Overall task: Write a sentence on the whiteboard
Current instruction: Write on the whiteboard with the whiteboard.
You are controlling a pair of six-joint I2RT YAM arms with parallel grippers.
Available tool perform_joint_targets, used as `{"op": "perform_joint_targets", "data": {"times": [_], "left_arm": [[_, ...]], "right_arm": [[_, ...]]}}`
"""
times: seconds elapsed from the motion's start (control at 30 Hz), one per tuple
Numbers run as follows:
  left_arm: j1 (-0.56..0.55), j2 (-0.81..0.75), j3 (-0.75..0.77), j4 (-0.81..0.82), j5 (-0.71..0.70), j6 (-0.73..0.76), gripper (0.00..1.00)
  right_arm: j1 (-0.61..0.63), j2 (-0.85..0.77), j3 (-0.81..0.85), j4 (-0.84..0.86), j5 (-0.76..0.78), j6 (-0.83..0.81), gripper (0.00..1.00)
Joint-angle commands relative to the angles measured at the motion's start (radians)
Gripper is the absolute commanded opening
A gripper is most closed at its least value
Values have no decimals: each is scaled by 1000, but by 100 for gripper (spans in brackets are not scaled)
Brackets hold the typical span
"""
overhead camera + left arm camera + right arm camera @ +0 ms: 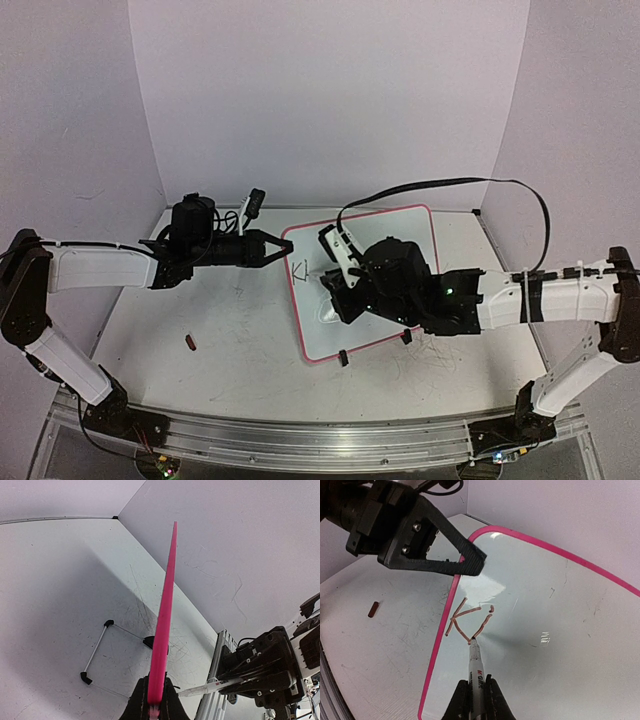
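Whiteboard [312,320] resting askew on the tabletop [230,320], between the two arms; left hand [282,249] clamped on its pink rim at the side nearest that arm; right hand [475,700] closed on a marker [475,665], tip touching the board; the sentence [470,620] reads "Ki", beside the gripped rim; small dark-red piece [190,343] lying well apart on the tabletop.

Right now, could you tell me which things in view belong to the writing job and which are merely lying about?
Job: whiteboard; marker in the right gripper; the sentence's first strokes; left gripper clamped on the board's rim.
Lying about: small dark red piece on the table.
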Motion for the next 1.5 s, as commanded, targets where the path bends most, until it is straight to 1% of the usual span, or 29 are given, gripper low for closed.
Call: {"op": "perform_joint_targets", "data": {"times": [0.0, 0.7, 1.47], "left_arm": [[6, -34, 3, 11, -21, -27, 0], [6, -37, 4, 11, -21, -29, 0], [6, -38, 4, 11, -17, -30, 0]], "right_arm": [[-13, -43, 11, 33, 20, -37, 0], [-38, 10, 55, 66, 10, -43, 0], [-51, 36, 62, 70, 32, -43, 0]]}}
